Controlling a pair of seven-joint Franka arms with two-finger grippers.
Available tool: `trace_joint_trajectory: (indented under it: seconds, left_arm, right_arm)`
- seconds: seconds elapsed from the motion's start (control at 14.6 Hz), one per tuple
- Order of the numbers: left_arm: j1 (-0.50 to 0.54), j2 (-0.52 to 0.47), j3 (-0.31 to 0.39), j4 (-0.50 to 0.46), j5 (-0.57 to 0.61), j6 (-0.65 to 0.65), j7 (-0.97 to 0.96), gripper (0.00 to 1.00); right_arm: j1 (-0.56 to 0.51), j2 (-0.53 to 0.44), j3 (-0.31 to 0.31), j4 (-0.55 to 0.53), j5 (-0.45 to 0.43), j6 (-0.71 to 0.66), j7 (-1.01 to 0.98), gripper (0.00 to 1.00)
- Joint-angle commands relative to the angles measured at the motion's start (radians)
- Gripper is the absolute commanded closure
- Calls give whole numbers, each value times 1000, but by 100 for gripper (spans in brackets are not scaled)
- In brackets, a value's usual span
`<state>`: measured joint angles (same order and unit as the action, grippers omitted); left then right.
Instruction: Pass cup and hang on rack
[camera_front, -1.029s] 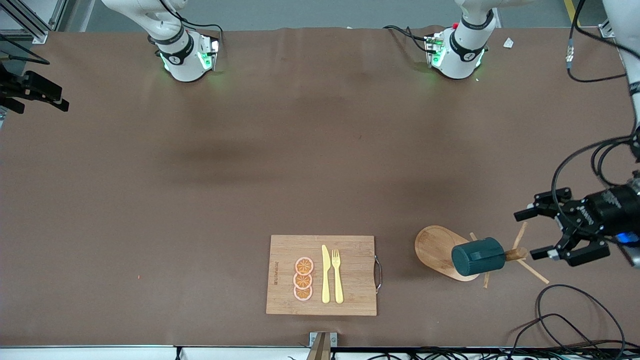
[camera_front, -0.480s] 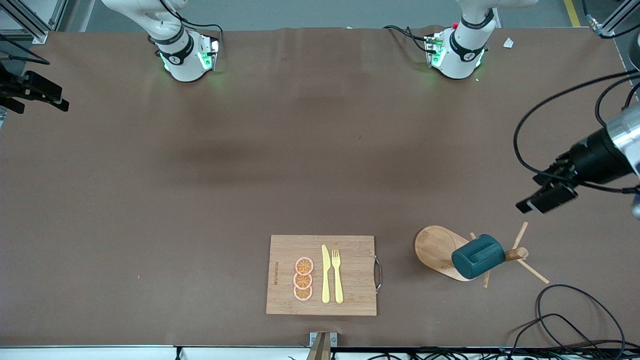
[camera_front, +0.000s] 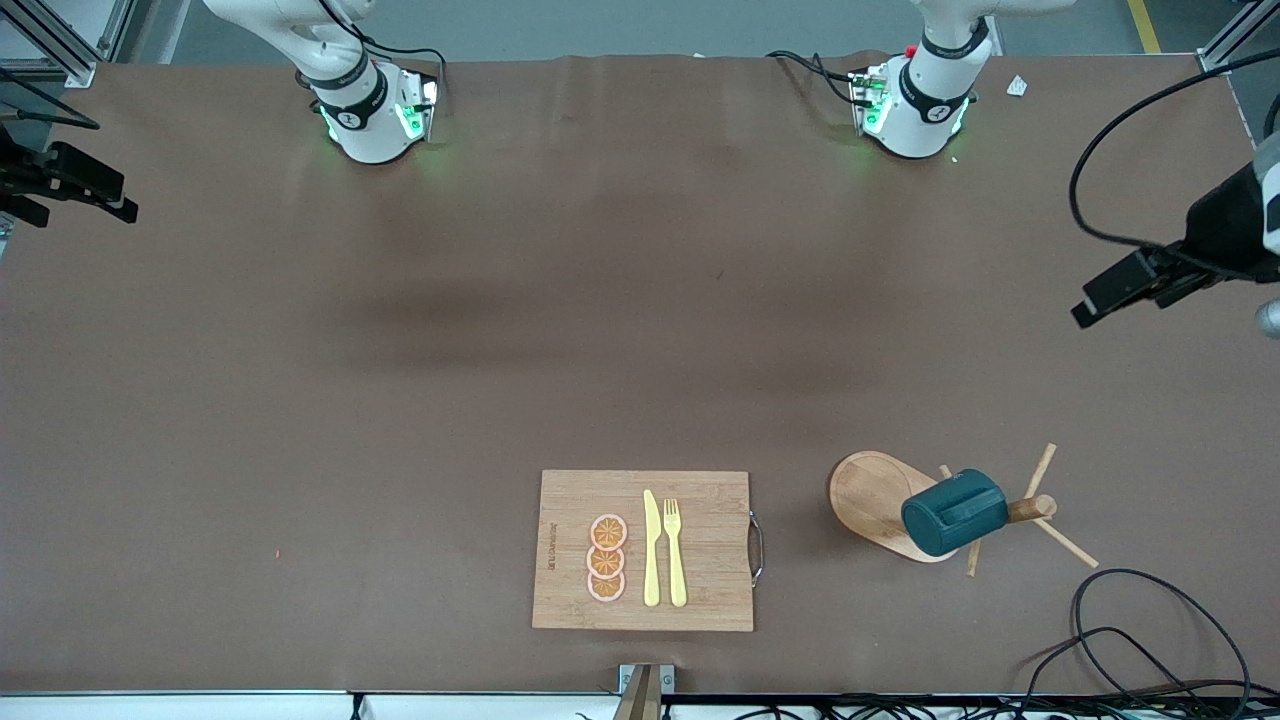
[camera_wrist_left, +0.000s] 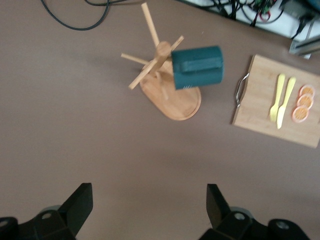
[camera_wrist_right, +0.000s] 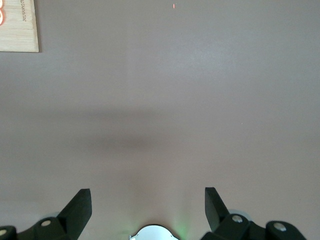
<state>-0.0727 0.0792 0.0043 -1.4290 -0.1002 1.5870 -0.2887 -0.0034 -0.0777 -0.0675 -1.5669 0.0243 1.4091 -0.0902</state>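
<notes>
The cup (camera_front: 953, 512) hangs on the rack (camera_front: 880, 500), slid sideways onto one of the pegs with its handle turned up and its base facing the board (camera_front: 643, 550). The rack stands on the tabletop (camera_front: 400, 400) toward the left arm's end, beside the board, both near the front camera's edge. Thin pegs stick out from the post top on the side away from the cup.

The left end effector (camera_wrist_left: 150, 212) hangs in the air above the tabletop at the left arm's end, well apart from the cup and empty. Its jaws stand wide, with bare tabletop between the two dark fingers (camera_wrist_left: 77, 205). In the left wrist view the cup and rack lie ahead of the end effector, with the board farther off.

The right end effector (camera_wrist_right: 147, 210) is also spread wide and holds nothing. It waits over bare tabletop, with only a corner of the board in its wrist view.

On the board lie three orange slices (camera_front: 606, 559), a yellow knife (camera_front: 651, 548) and a yellow fork (camera_front: 675, 550). A black cable (camera_front: 1150, 620) loops on the tabletop near the rack.
</notes>
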Motion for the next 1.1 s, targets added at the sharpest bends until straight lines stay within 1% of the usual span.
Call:
trace_joint_trajectory:
  seconds: [0.0, 0.14, 0.21, 0.27, 0.41, 0.69, 0.82, 1.03]
  left_arm:
    - [-2, -73, -10, -74, 71, -57, 63, 0]
    - [-3, -101, -33, -100, 79, -68, 68, 0]
    - [5, -113, -67, -117, 91, -68, 68, 0]
    - [8, -131, -85, -135, 111, -68, 66, 0]
    - [8, -145, -112, -157, 112, -64, 65, 0]
    - [10, -190, -126, -232, 115, -28, 66, 0]
    - [24, -188, -124, -223, 114, -30, 69, 0]
    - [25, -173, -116, -171, 112, -36, 68, 0]
  right_arm:
    - [-4, -24, 3, -24, 5, 2, -11, 0]
    - [-4, -24, 3, -24, 5, 2, -10, 0]
    - [-4, -24, 3, -24, 5, 2, -11, 0]
    - [-4, -24, 3, -24, 5, 2, -11, 0]
    - [-3, -24, 3, -24, 5, 2, -11, 0]
    - [-3, -24, 5, -22, 5, 2, -10, 0]
    - [-3, -24, 5, -22, 5, 2, -10, 0]
    - [-3, -23, 5, -22, 5, 2, -10, 0]
